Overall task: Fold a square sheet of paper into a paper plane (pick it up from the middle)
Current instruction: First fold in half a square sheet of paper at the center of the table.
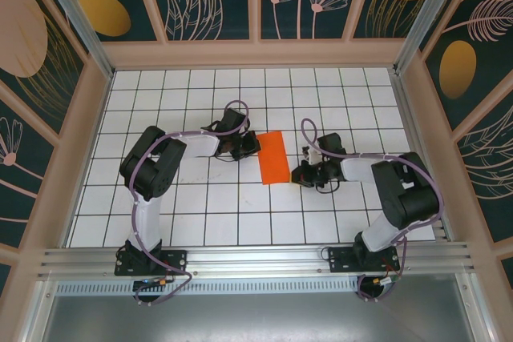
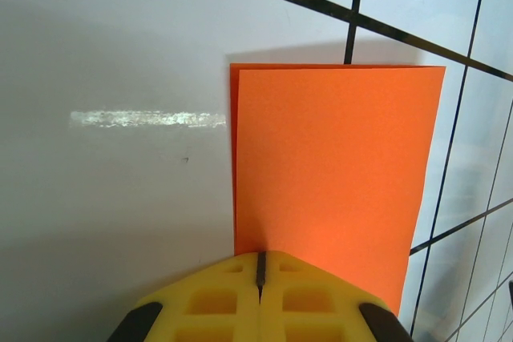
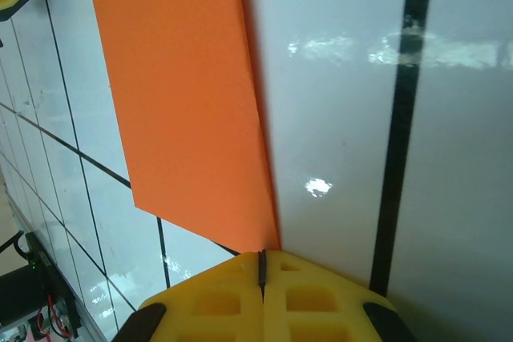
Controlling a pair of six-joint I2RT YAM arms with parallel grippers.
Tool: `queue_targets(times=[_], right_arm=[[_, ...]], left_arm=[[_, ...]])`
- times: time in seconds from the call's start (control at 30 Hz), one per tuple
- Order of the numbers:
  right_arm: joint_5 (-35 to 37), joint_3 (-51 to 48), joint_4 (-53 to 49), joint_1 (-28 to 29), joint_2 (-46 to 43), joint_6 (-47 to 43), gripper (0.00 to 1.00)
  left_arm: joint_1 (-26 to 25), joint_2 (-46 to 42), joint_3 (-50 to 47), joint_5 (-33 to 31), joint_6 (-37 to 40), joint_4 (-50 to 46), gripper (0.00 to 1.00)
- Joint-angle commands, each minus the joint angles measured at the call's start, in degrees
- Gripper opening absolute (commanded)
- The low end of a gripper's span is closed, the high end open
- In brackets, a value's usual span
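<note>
The square sheet of paper [image 1: 274, 158], folded in half, lies flat in the middle of the bench [image 1: 200, 214]. The left gripper [image 1: 250, 146], jaws closed, meets its left edge. The right gripper [image 1: 296, 174], also closed, meets its near right corner.

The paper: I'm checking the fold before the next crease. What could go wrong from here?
1. The paper has two layers slightly offset along one edge, so later creases may skew.
2. The shut left hand meets its edge; a push could slide or buckle it.
3. The shut right hand sits at a corner and might bend it.
</note>
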Motion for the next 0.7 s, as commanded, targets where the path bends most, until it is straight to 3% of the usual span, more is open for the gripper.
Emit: queue_targets(times=[0.0, 0.23, 0.37, 0.67], right_arm=[[1.51, 3.86, -2.11, 0.25, -3.01, 1.56, 0.0], [9.67, 9.38, -1.7, 4.27, -1.39, 3.86, 0.0], [14.63, 11.85, -1.96, 6.69, 3.54, 5.67, 0.0], [18.12, 13.67, -2.51, 10.91, 9.5, 11.64, 0.0]], left_arm=[[0.35, 3.53, -1.56, -7.0, 3.2, -11.54, 0.07], [0.3, -0.97, 9.6, -3.15, 8.97, -12.74, 0.21], [0.57, -2.78, 13.06, -5.07, 9.45, -13.88, 0.24], [3.34, -12.29, 2.69, -11.85, 4.89, -11.13, 0.3]])
